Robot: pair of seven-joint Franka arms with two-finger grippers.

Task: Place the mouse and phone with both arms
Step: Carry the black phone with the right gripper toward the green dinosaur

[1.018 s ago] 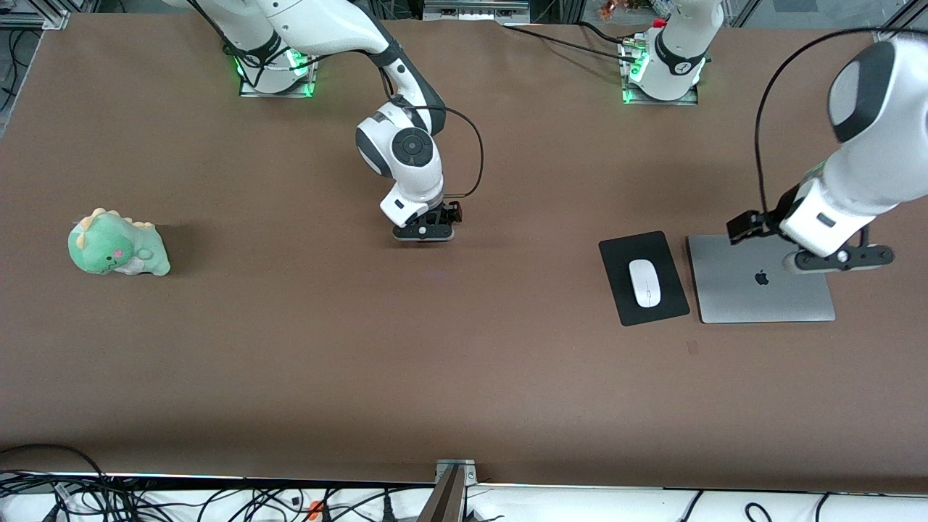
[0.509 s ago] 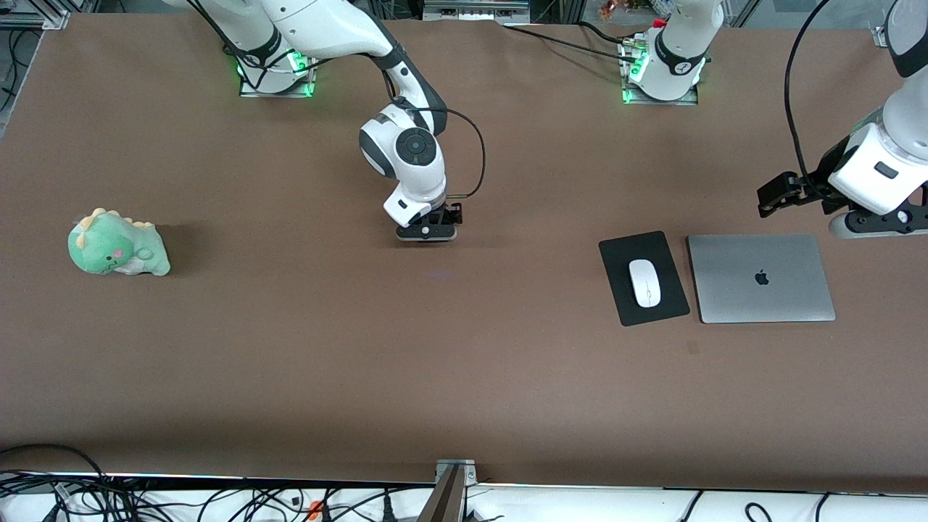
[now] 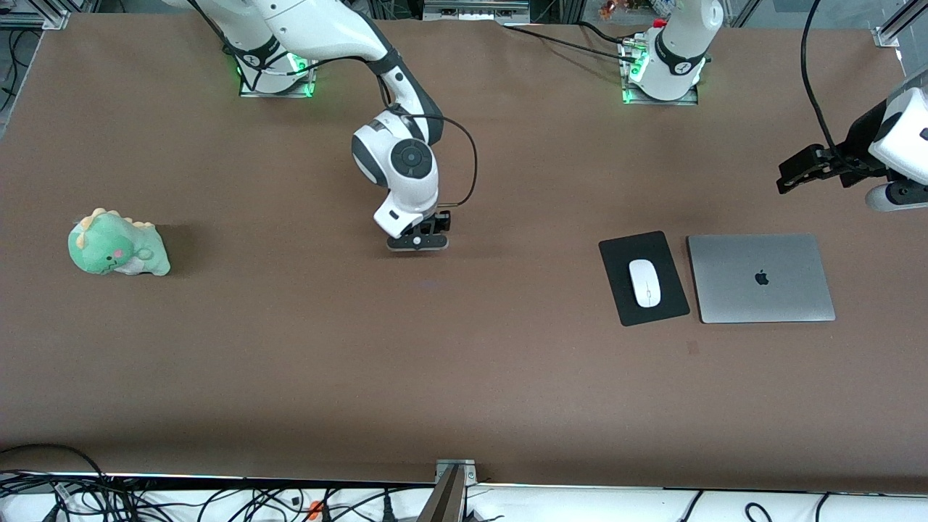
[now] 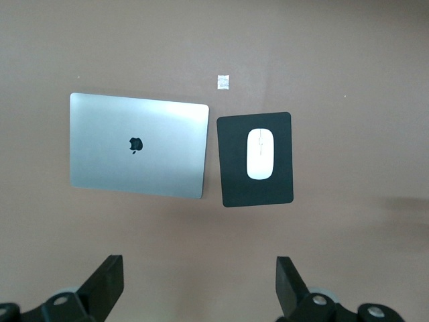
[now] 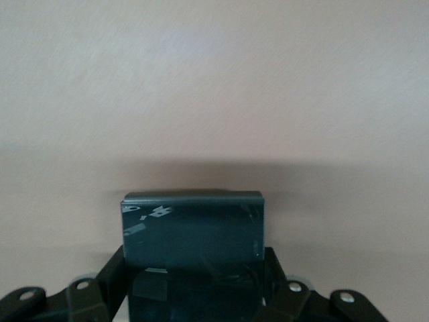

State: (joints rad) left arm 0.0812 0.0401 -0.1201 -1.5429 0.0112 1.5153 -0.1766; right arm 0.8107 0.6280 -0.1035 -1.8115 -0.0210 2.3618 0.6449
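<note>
Mouse (image 3: 646, 283) and phone stood at different stages. Going across the front view from the right arm's end of the table (image 3: 464, 377), a green plush dinosaur (image 3: 118, 243) sat well apart from everything. Next came the right end effector (image 3: 418, 242), low over the bare middle of the table and gripping the phone, which looked not yet set down. Toward the left arm's end, the mouse lay on the black pad (image 3: 644, 278), just beside the grey laptop (image 3: 760, 278); that half appeared done. The left end effector (image 3: 888, 196) hung high at the table's edge, holding nothing, apparently waiting.

The front view hid the phone under the right wrist. Only the right wrist view showed the phone (image 5: 193, 231) as a dark glossy slab clamped between the black fingers (image 5: 112, 276). The left wrist view alone showed the left end effector (image 4: 200, 285) with fingers spread wide, and a tiny white scrap (image 4: 224, 82) near the pad.
</note>
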